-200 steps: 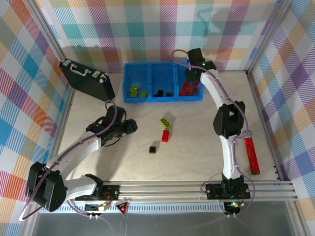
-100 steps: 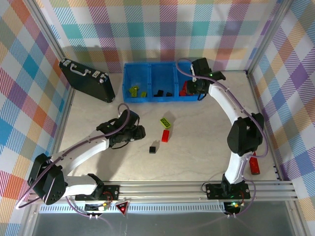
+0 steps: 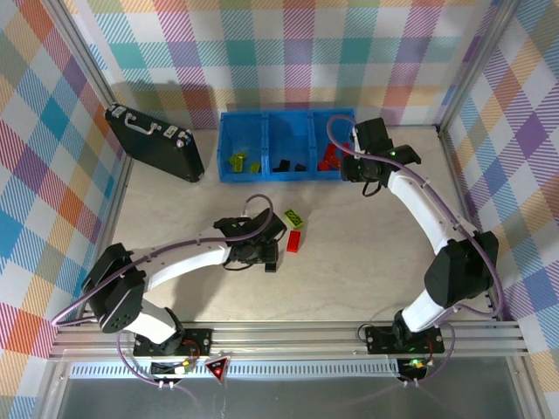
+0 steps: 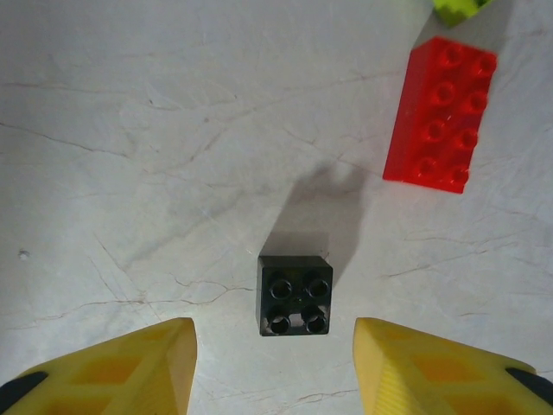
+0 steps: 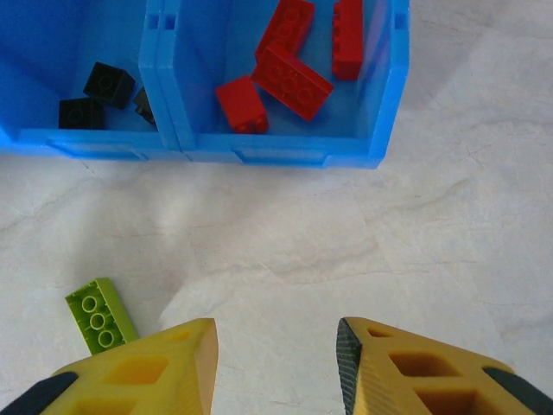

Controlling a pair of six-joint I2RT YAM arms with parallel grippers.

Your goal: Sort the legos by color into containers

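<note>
On the pale table (image 3: 367,253) lie a blue bin (image 3: 262,177), briefcase (image 3: 155,140), black brick (image 4: 295,295), red brick (image 4: 441,115) and lime brick (image 5: 101,315).

The left wrist view's top edge cuts the lime brick (image 4: 454,9) (only a corner shows). In the right wrist view the blue bin (image 5: 259,145) runs off top and left; its divider (image 5: 168,86) half-hides a black brick (image 5: 143,104).

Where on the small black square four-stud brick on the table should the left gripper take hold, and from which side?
Pinch the black square brick across two opposite flat side walls, descending straight from above. It lies flat, studs up, apart from the red eight-stud brick, and the open left gripper is wider than it.
</note>
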